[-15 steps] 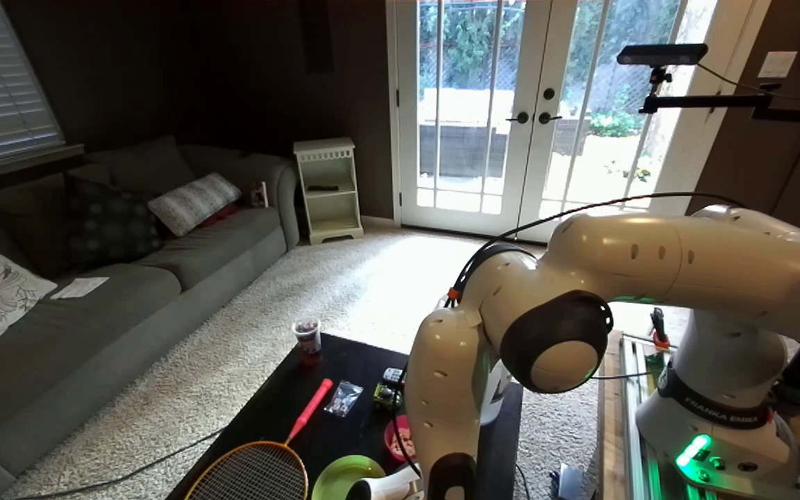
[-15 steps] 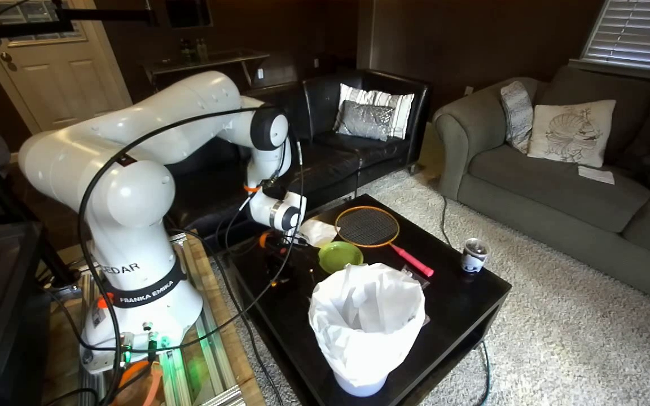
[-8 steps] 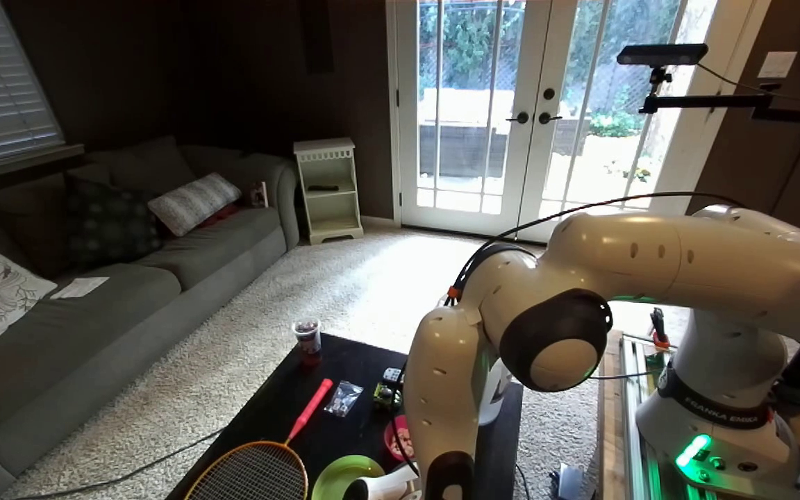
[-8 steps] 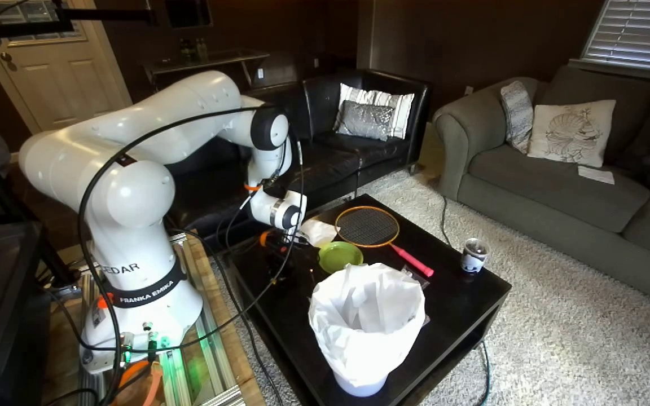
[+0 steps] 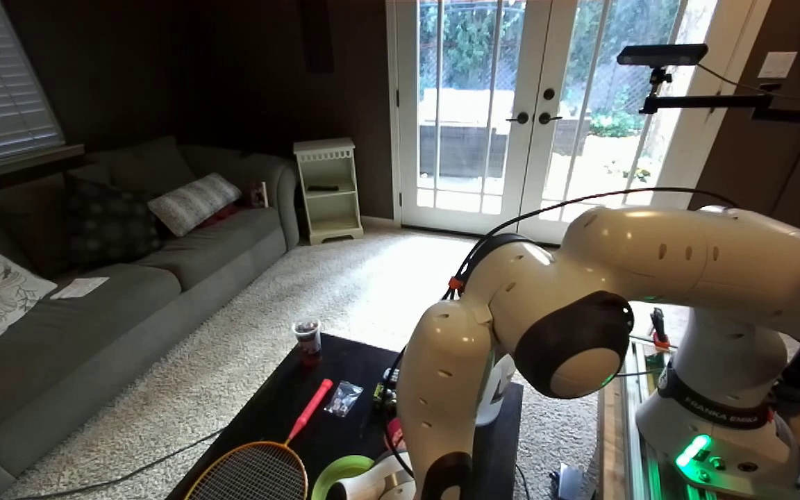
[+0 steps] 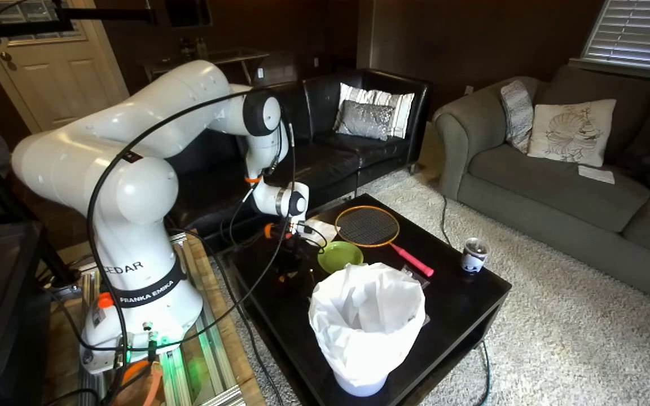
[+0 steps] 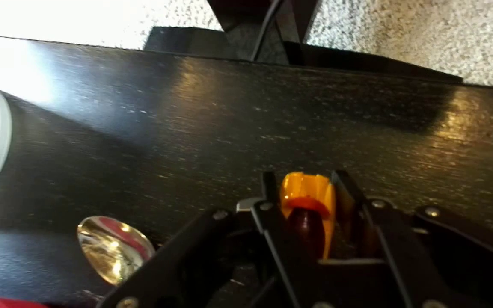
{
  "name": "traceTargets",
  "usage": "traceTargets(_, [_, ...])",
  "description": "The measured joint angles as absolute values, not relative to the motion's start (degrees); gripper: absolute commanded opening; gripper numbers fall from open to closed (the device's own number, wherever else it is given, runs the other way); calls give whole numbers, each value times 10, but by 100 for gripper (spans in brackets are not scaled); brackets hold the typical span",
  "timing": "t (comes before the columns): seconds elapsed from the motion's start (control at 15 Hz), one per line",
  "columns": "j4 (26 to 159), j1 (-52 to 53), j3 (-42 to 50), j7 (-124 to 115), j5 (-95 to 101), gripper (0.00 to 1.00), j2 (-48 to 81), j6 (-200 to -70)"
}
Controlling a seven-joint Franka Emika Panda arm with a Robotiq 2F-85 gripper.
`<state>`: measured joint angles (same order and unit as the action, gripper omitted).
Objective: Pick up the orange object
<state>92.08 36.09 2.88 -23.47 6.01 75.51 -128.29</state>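
The orange object (image 7: 308,188) is yellow-orange with a red band and a dark maroon part. Its lower end is hidden behind the finger links in the wrist view. My gripper (image 7: 304,176) has a fingertip at each side of it and is shut on it, above the dark table (image 7: 212,128). In an exterior view my gripper (image 6: 290,265) is a dark shape over the table's near-left part, left of the green plate (image 6: 341,256); the orange object is too small there to make out. In the remaining exterior view the arm and frame edge hide the gripper.
A white lined bin (image 6: 367,332) stands on the table. The racket (image 6: 368,226) lies beyond the plate. A cup (image 6: 474,256) stands at the far corner. A spoon (image 7: 114,250) lies left of the gripper. A pink bowl (image 5: 394,434) is partly behind the arm.
The arm holds nearly still between the earlier frames, then the forearm and wrist shift back and the hand rises a little. The table items look unmoved.
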Motion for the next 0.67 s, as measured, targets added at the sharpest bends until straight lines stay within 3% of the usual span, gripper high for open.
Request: traceTargets(0.67, [810,398,11,-136,164,19,790,-1098])
